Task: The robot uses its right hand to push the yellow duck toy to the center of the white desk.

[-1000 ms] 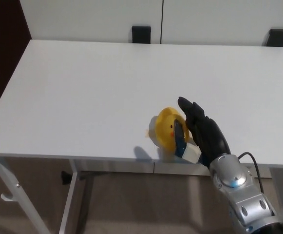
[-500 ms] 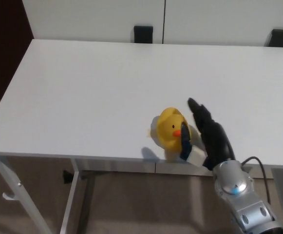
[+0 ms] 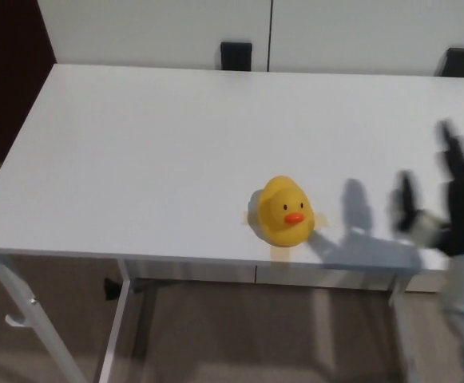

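Observation:
The yellow duck toy (image 3: 281,211) with an orange beak stands upright near the front edge of the white desk (image 3: 152,152), a little right of the middle, facing me. My right hand (image 3: 447,207) is blurred at the far right, well clear of the duck, fingers spread apart and holding nothing. Its shadow falls on the desk between hand and duck. My left hand does not show.
Two black brackets (image 3: 235,56) (image 3: 458,61) sit against the white wall behind the desk's far edge. Below the front edge I see the desk's white legs (image 3: 24,319) and the beige floor. A dark area borders the desk at the far left.
My right hand has pulled away from the duck, swinging right and lifting off the desk. The duck, earlier touched by the hand, now stands free, turned with its beak toward me.

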